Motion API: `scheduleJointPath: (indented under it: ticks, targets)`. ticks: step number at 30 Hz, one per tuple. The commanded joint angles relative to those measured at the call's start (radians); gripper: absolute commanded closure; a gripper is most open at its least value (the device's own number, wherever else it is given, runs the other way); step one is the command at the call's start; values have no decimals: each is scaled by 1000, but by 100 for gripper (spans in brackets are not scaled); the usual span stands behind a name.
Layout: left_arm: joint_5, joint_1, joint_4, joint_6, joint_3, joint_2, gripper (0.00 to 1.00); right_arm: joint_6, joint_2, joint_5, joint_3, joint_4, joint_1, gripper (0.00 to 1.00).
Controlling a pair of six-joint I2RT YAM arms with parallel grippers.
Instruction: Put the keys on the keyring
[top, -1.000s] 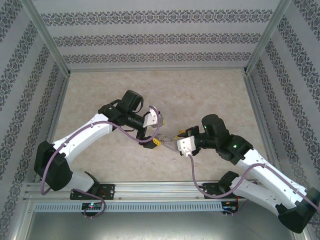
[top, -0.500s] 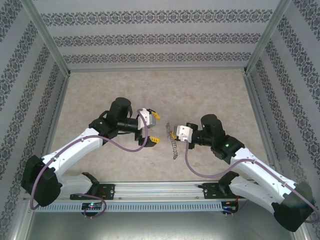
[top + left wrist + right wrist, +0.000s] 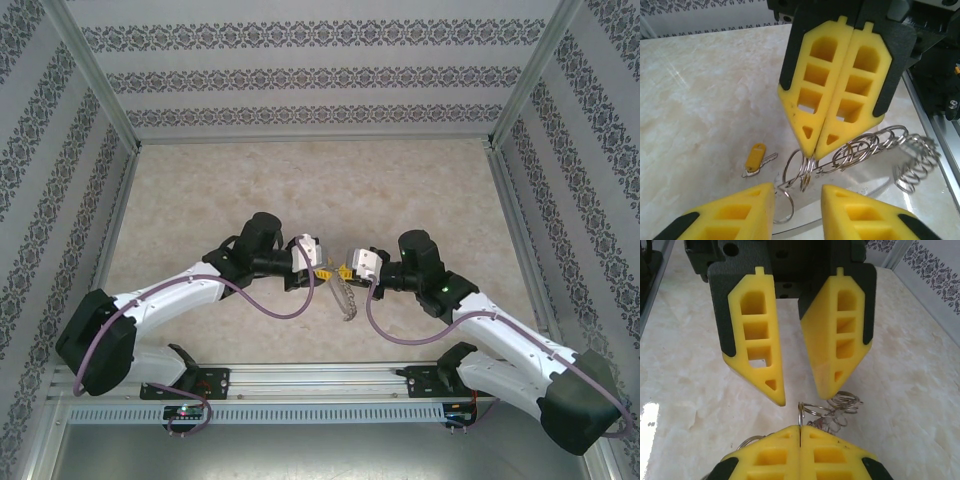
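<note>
My right gripper (image 3: 799, 432) is shut on one small ring of the keyring (image 3: 837, 407), a silver loop fringed with many small rings. The keyring hangs below the right gripper (image 3: 347, 270) just above the table. My left gripper (image 3: 797, 192) is open and faces the right gripper (image 3: 812, 152) tip to tip, its fingers either side of the pinched rings without touching them. An orange-yellow key (image 3: 756, 157) lies flat on the table, left of the keyring (image 3: 865, 147). The red key and the pale whitish key are out of view.
The beige marble-patterned table (image 3: 250, 180) is walled with patterned panels at the back and both sides. An aluminium rail (image 3: 320, 375) runs along the near edge by the arm bases. Purple cables loop beside both wrists.
My left gripper has swung right and closed in on the right gripper, so the two now meet tip to tip. The right gripper still holds the keyring.
</note>
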Motion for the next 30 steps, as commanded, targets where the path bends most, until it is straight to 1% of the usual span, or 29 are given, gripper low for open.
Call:
scheduleJointPath:
  ticks: [1, 10, 16, 18, 19, 23, 26, 27, 28, 29, 30]
  targets:
    - [25, -14, 48, 48, -11, 9, 72, 16, 3, -50, -19, 82, -7, 100]
    - [45, -16, 15, 60, -13, 8, 74, 13, 8, -60, -27, 99, -9, 100]
    - [29, -20, 8, 74, -19, 17, 75, 19, 12, -65, -28, 104, -9, 100]
    - [31, -25, 1, 83, -15, 26, 81, 19, 11, -66, -30, 106, -9, 100]
    - [30, -27, -13, 92, -10, 32, 81, 19, 11, -63, -30, 106, -9, 100]
    - [26, -44, -40, 109, 5, 53, 80, 19, 11, -62, -31, 107, -9, 100]
    - [18, -45, -27, 106, 2, 61, 80, 19, 14, -65, -32, 108, -8, 100]
    - [15, -45, -23, 106, 2, 61, 81, 19, 14, -65, -32, 108, -7, 100]
    - [15, -45, -20, 109, 0, 63, 87, 19, 16, -66, -32, 106, -7, 100]
    - [13, -45, -20, 115, 0, 63, 96, 17, 16, -65, -33, 106, -8, 100]
    - [10, -45, -17, 118, -2, 61, 100, 14, 14, -63, -33, 103, -7, 100]
